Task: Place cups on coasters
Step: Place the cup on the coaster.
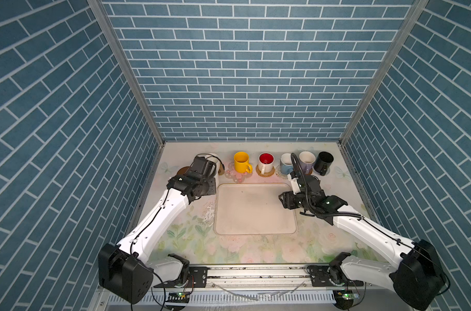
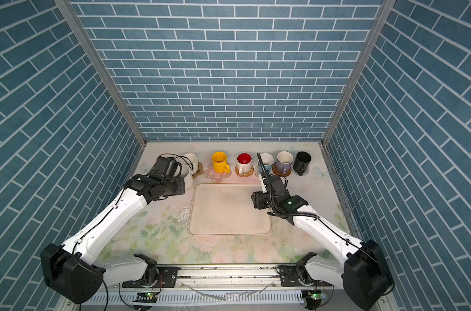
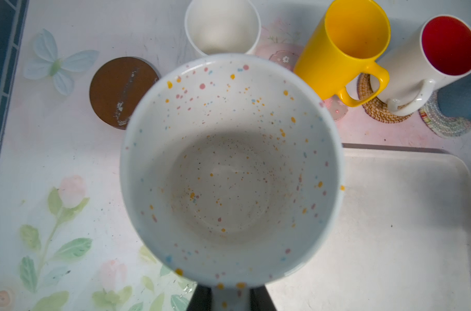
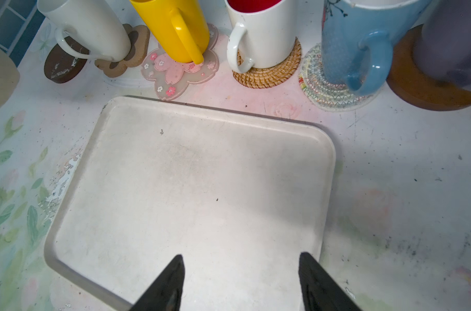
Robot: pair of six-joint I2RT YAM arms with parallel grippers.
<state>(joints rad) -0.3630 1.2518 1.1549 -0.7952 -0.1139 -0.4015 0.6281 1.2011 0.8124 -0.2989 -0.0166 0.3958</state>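
My left gripper (image 3: 230, 297) is shut on the handle of a speckled cream-white cup (image 3: 229, 175), held upright, its rim covering one edge of a bare brown round coaster (image 3: 121, 91). In both top views the left arm mostly hides this cup (image 2: 186, 173). Along the back stand a cream-white cup (image 1: 214, 159) on a paw coaster (image 4: 115, 66), a yellow cup (image 1: 241, 161) on a pink flower coaster (image 4: 172, 78), a red-inside cup (image 1: 266, 161) on rattan, then light blue (image 1: 285, 163), lavender (image 1: 306, 161) and black (image 1: 324, 161) cups. My right gripper (image 4: 239, 272) is open over the tray, holding nothing.
A large cream tray (image 1: 256, 215) lies mid-table in front of the cup row. The side walls stand close to the bare brown coaster (image 1: 182, 171) on the left and to the black cup on the right.
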